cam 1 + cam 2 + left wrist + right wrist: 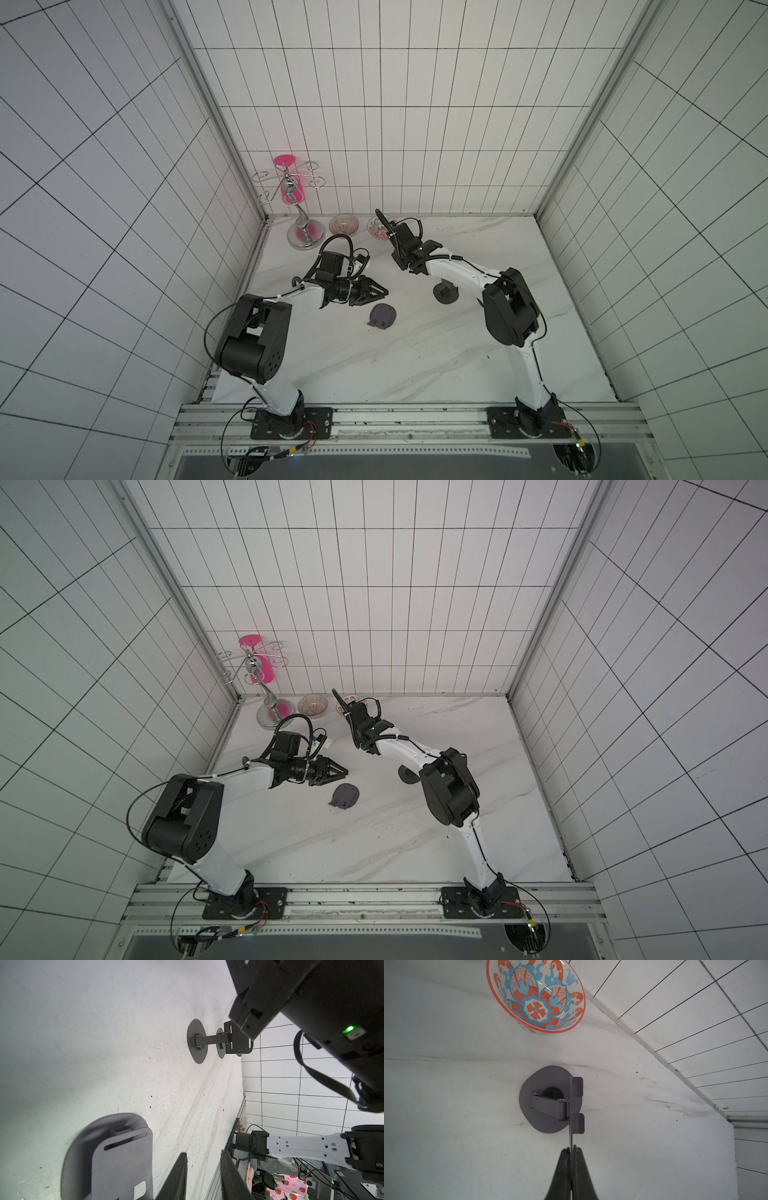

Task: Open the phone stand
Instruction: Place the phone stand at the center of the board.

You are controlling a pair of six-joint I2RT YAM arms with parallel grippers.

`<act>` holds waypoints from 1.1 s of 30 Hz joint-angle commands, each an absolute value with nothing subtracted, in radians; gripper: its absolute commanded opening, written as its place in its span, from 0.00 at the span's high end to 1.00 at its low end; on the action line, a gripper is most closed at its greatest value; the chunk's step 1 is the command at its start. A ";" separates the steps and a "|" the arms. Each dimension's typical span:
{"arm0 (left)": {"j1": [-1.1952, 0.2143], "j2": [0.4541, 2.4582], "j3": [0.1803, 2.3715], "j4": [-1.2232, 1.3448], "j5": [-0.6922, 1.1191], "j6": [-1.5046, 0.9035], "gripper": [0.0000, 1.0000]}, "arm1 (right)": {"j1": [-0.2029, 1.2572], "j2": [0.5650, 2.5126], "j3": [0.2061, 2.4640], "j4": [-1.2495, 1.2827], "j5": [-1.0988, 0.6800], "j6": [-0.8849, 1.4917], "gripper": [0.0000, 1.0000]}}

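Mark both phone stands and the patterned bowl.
Folded phone stand (382,316), in a top view, top face.
Opened phone stand (548,1105), right wrist view, hinged arm.
Patterned bowl (536,1009), right wrist view, inside centre.

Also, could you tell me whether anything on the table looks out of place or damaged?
Nothing stands out as spilled or broken. The dark phone stand sits flat on its base, its plate pinched edge-on by the right gripper; the grey stand lies folded. Only dark scuffs mark the table.

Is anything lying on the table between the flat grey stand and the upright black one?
No. Only bare marble table separates the grey stand from the black stand; both top views and the left wrist view show it.
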State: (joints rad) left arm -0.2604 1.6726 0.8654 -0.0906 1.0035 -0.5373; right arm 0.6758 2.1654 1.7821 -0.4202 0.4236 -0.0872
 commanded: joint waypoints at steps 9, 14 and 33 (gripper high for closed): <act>-0.264 1.648 0.873 -0.089 1.014 -0.518 0.70 | 0.618 2.273 2.031 -0.922 0.153 -0.057 1.00; -0.264 1.647 0.871 -0.090 1.015 -0.519 0.70 | 0.627 2.373 2.072 -0.958 0.231 -0.064 1.00; -0.264 1.651 0.873 -0.087 1.019 -0.520 0.70 | 0.673 2.595 2.103 -1.026 0.461 -0.101 1.00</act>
State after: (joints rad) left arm -0.2604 1.6718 0.8654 -0.0906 1.0042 -0.5373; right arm 0.6838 2.4020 2.1963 -0.8013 0.4946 -0.0708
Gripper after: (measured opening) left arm 0.301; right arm 0.046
